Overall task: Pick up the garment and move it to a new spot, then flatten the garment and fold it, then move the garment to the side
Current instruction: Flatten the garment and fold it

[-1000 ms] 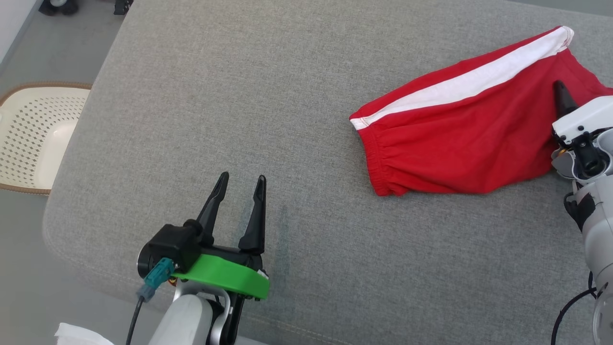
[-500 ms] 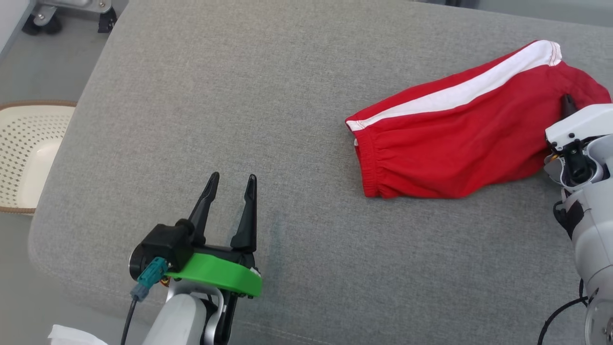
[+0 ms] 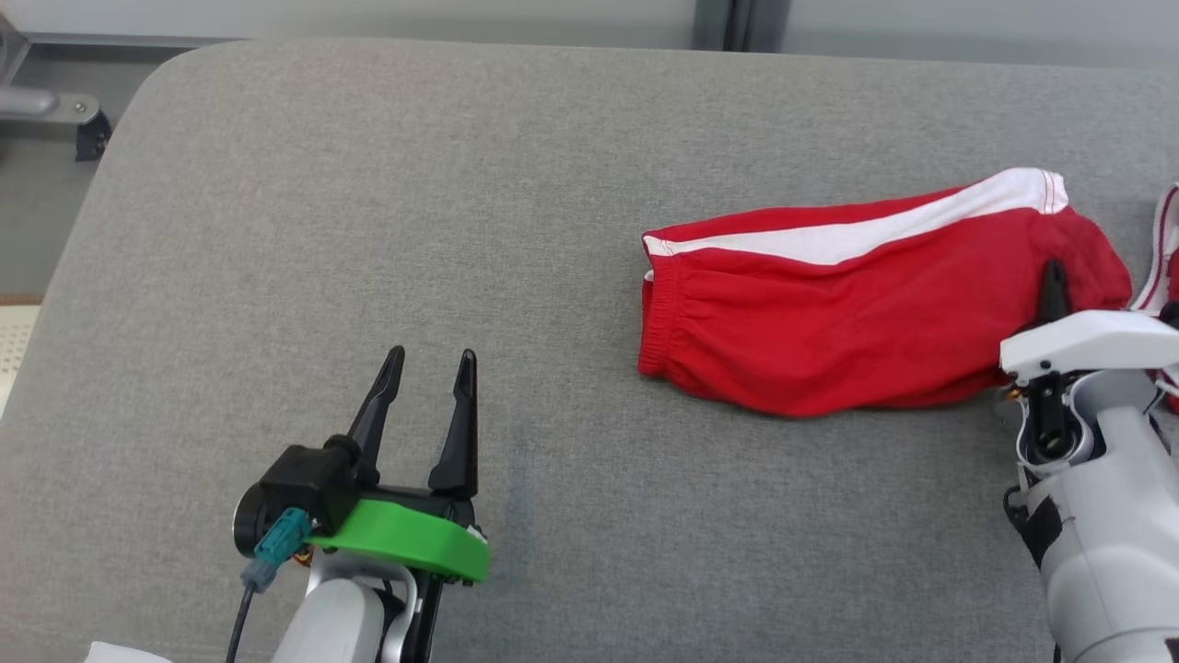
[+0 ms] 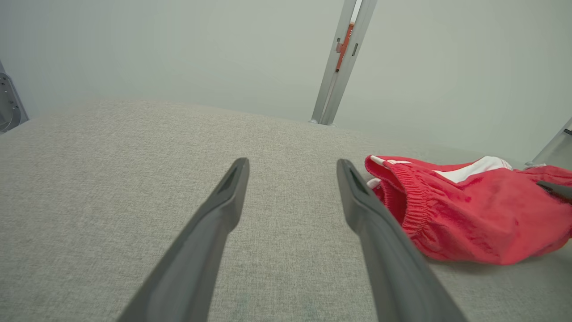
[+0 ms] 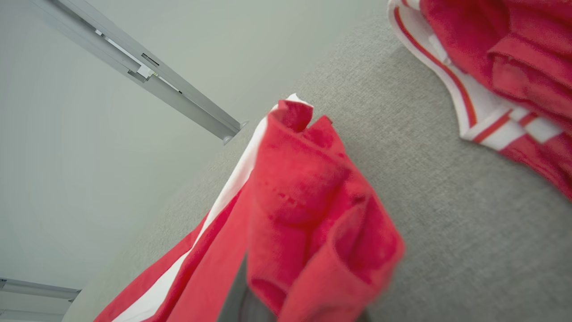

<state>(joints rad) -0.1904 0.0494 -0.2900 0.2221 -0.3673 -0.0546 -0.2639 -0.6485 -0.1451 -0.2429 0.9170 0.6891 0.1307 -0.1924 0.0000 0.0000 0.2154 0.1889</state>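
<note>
The garment (image 3: 847, 304) is a pair of red shorts with a white side stripe, lying folded on the grey cushioned surface (image 3: 461, 230) at the right. My right gripper (image 3: 1052, 281) is shut on the garment's right end; the right wrist view shows red cloth (image 5: 308, 214) bunched over its dark fingers. In the left wrist view the garment (image 4: 469, 219) lies to the right, waistband toward me. My left gripper (image 3: 426, 368) stands open at the lower left, well clear of the garment, with nothing between its fingers (image 4: 223, 210).
Another red and white piece of clothing (image 3: 1162, 267) lies at the right edge, just beyond the garment, and shows close by as striped red cloth (image 5: 505, 80). A metal frame (image 3: 55, 110) stands off the surface's far left corner. Bare grey surface spreads left and centre.
The head camera has tilted up, shifting the whole picture. My right gripper has shut on the garment's right end. The left gripper stays open and still.
</note>
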